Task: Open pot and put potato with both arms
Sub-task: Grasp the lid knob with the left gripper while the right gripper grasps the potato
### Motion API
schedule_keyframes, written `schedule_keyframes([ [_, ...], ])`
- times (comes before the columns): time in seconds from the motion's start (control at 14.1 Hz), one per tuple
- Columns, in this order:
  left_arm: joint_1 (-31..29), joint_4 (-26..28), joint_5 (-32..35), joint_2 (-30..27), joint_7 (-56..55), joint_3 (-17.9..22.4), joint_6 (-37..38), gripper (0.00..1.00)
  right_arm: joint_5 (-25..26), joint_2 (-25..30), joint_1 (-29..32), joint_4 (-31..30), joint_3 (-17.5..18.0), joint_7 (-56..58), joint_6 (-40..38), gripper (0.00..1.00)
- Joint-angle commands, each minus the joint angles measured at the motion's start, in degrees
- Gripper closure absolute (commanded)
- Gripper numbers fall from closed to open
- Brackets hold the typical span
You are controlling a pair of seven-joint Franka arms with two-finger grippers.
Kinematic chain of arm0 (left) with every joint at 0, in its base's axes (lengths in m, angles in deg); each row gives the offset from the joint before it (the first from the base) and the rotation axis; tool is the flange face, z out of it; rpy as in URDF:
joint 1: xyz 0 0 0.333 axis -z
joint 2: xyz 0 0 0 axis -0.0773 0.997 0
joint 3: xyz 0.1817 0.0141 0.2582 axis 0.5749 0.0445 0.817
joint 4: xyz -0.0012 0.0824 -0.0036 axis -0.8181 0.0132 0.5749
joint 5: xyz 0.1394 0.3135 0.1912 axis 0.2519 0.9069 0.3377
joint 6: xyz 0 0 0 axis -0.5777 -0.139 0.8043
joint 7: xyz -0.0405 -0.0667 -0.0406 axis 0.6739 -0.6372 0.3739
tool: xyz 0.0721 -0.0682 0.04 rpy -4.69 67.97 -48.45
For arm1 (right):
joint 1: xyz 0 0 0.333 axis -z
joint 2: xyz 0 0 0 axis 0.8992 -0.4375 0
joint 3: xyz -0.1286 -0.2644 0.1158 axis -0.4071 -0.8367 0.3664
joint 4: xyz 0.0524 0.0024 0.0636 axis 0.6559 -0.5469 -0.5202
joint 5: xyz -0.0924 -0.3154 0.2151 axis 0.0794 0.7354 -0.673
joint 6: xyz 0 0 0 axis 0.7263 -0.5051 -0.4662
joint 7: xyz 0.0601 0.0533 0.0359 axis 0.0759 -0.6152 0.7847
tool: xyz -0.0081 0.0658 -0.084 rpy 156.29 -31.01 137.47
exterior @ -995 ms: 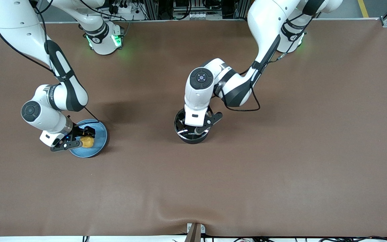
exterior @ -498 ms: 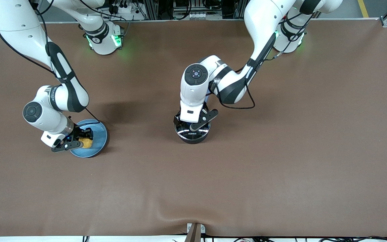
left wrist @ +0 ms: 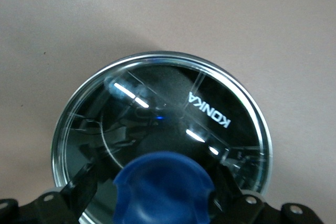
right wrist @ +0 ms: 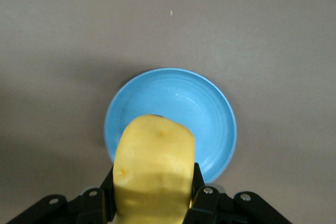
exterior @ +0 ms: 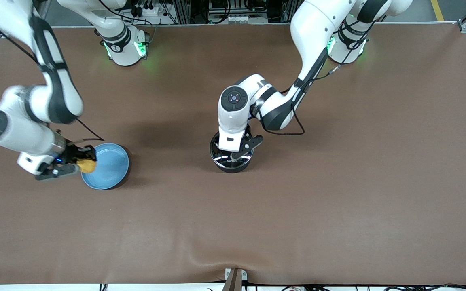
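Right end effector (exterior: 80, 163) grips the potato (exterior: 87, 165) above the plate (exterior: 111, 166); left end effector (exterior: 239, 148), spread, straddles the lid's knob (left wrist: 164, 188) to uncover the pot (exterior: 230, 166).

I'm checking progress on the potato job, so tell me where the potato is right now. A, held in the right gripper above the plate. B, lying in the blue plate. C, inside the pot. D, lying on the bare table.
A: the right gripper is shut on the potato and holds it above the blue plate, which lies empty below, while the pot has its lid on.
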Motion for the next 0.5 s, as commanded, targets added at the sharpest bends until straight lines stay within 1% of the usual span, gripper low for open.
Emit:
schedule_keyframes([
  [0.0,0.60,-1.16,1.48,-0.29,-1.12,0.30,0.68,0.00,-0.76,3.70,0.47,3.65,0.06,0.55,-7.06,0.97],
  [0.14,0.77,-1.25,1.48,-0.47,-1.03,0.30,0.77,0.00,-0.76,4.23,0.65,8.57,-0.11,0.55,-13.99,0.97],
  [0.36,0.77,-1.25,1.57,-0.47,-1.03,0.30,0.86,0.00,-0.41,4.23,0.74,18.05,-0.20,0.11,-25.78,0.97],
  [0.43,0.77,-1.25,1.57,-0.47,-1.03,0.21,0.95,0.07,-0.15,4.23,0.74,20.35,-0.20,-1.37,-28.60,0.97],
])
